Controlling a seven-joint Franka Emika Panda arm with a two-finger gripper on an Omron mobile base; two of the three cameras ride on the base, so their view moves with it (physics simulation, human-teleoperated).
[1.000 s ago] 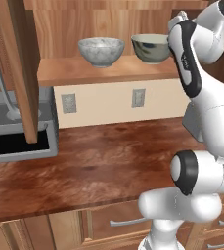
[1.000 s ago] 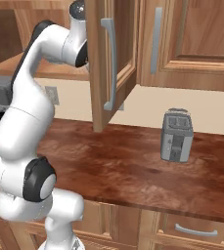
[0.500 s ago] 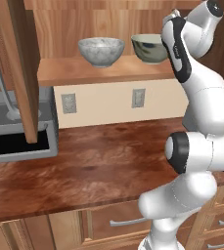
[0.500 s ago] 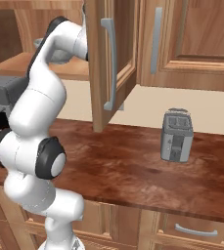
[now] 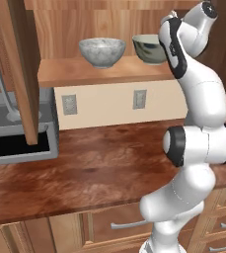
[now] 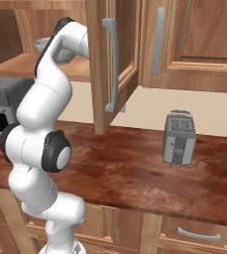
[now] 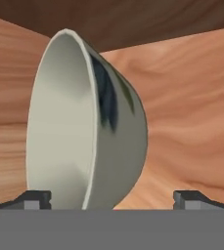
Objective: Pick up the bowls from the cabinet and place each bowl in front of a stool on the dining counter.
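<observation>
So, first pick in hand, reach stage. Both bowls sit on cabinet shelf [image 5: 99,71]: grey bowl [image 5: 102,52] mid-shelf, green bowl [image 5: 150,48] to its right. Gripper [image 7: 111,197] right up against green bowl, fingers [image 7: 33,199] spread wide, one each side of it, gripping nothing yet. Hand rolled, so bowl looks sideways in hand view. Next move, my guess: ease in until rim sits between jaws, close, lift clear of shelf. Counter placing not started.

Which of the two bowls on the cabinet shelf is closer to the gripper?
The dark green-grey bowl with the pale inside. It sits between the open gripper fingers, while the mottled grey-white bowl stands further left.
</observation>
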